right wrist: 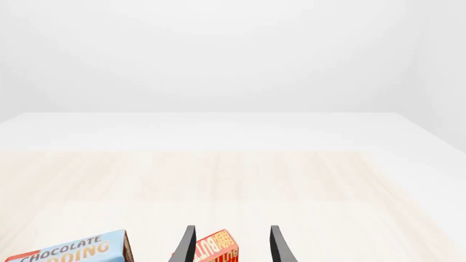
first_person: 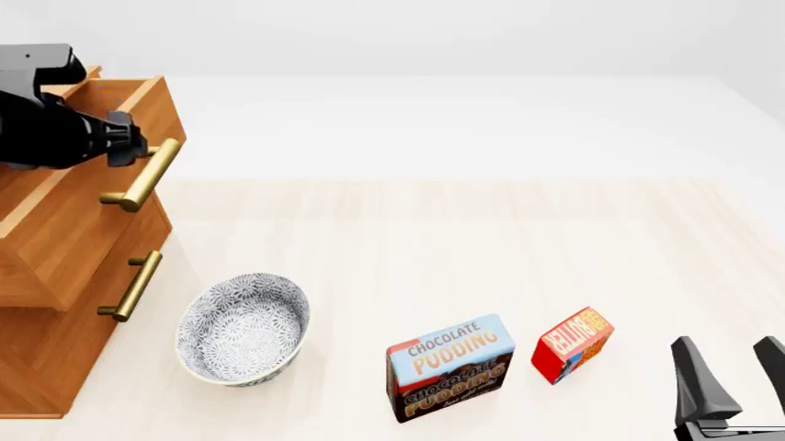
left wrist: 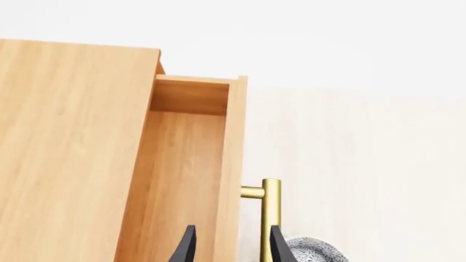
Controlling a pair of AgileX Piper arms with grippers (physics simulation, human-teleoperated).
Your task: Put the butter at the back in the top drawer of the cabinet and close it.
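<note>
In the left wrist view, the left gripper (left wrist: pixel 229 245) has its fingers apart astride the top drawer (left wrist: pixel 182 164), pulled out of the cabinet (left wrist: pixel 65 153). In the front view, the butter (first_person: pixel 572 344) lies on the counter (first_person: pixel 491 239), just left of the right gripper (first_person: pixel 736 372), nearer it. In the right wrist view, its fingers stand apart, the butter just ahead, long axis slanting.

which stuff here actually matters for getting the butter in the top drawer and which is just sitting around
Part of the job:
- butter, on the table
- top drawer, pulled open
- cabinet
- left gripper, open, its fingers either side of the drawer front by the handle
- right gripper, open, near the butter

Just lying about:
- chocolate pudding box
- patterned bowl
</note>
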